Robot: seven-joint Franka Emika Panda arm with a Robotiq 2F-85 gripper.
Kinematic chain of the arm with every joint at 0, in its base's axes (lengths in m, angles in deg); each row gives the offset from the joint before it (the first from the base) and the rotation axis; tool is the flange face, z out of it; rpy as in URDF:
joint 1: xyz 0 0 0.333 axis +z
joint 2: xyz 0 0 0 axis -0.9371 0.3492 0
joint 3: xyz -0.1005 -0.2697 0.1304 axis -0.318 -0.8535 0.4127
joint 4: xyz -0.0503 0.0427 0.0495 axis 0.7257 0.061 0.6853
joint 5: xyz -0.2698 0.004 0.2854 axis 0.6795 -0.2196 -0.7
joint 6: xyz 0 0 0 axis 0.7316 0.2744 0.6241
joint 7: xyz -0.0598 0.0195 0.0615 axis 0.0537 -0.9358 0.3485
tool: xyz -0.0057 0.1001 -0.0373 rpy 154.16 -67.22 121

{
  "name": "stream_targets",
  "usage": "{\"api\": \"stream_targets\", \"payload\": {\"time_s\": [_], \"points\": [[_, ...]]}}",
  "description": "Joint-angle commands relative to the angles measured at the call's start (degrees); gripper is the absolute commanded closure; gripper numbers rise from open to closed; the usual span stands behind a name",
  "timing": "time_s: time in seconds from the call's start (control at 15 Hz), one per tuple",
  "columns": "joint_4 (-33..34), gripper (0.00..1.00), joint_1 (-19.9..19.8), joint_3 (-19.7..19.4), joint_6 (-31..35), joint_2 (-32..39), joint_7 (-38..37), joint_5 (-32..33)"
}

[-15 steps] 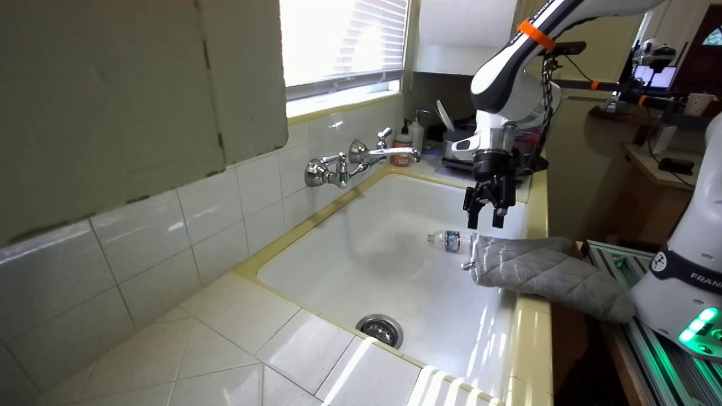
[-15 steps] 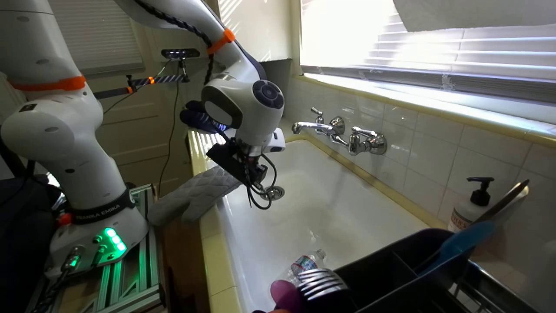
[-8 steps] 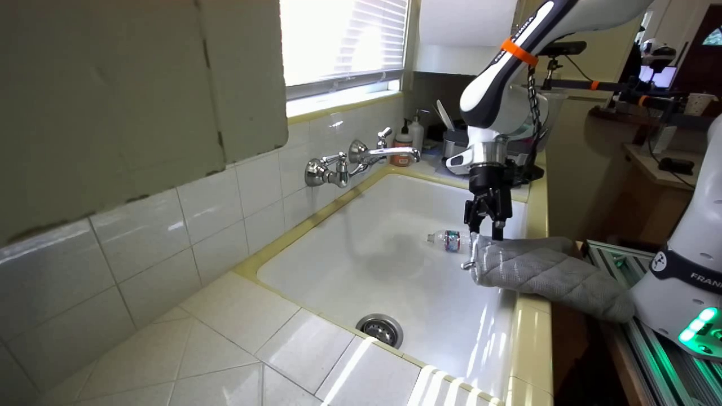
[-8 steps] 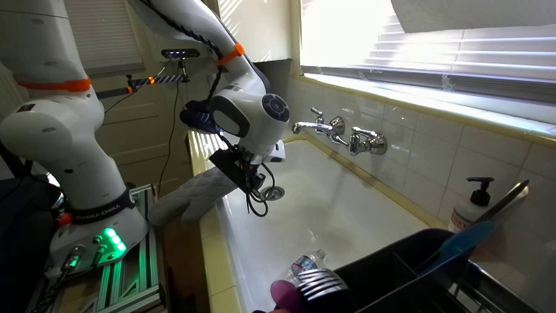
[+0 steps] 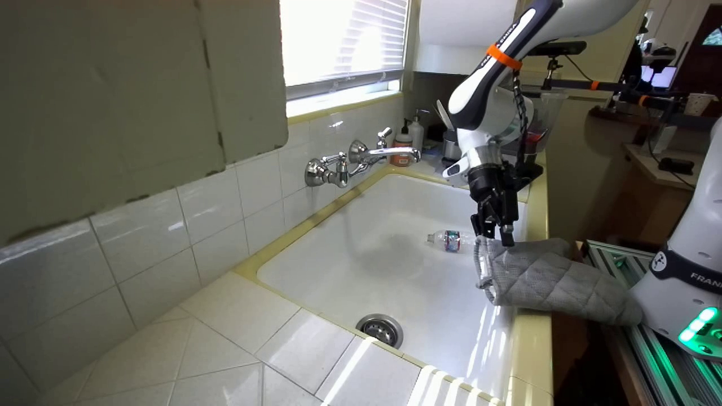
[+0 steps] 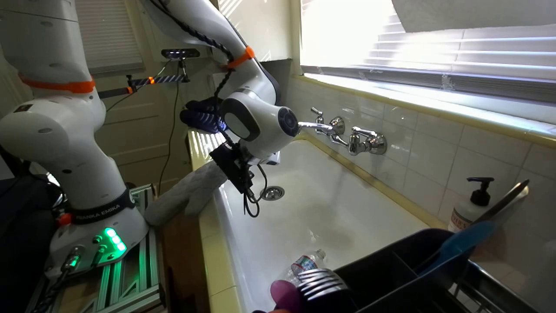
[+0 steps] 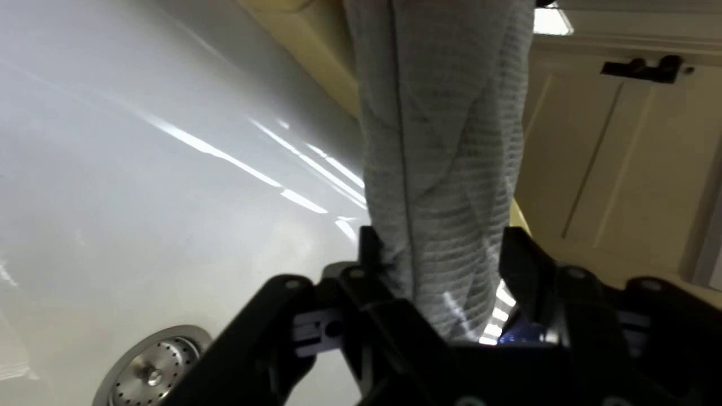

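Black tool (image 5: 496,239) at end of grey mitt (image 5: 555,279), bottle (image 5: 451,241) in sink (image 5: 344,270)

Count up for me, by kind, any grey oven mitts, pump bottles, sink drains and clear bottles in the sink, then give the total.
Grey oven mitt: 1
Pump bottles: 2
Sink drain: 1
Clear bottle: 1
Total: 5

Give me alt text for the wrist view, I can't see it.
A grey oven mitt fills the gap between the fingers of the black gripper at the bottom. The mitt passes over the yellow rim of a white sink, whose metal drain shows at lower left.
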Motion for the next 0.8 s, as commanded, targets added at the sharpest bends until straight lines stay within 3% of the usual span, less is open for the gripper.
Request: {"api": "stream_targets", "payload": {"time_s": [0.0,0.2,0.27,0.73], "points": [[3.35,0.72,-2.04,0.79,-7.74,2.6,0.79,-0.97],[4.83,0.96,-2.47,0.77,-10.28,3.8,0.55,-0.96],[5.18,0.98,-2.61,0.77,-10.63,4.16,0.59,-1.11],[5.77,0.96,-3.21,1.16,-11.21,1.26,3.89,-4.57]]}}
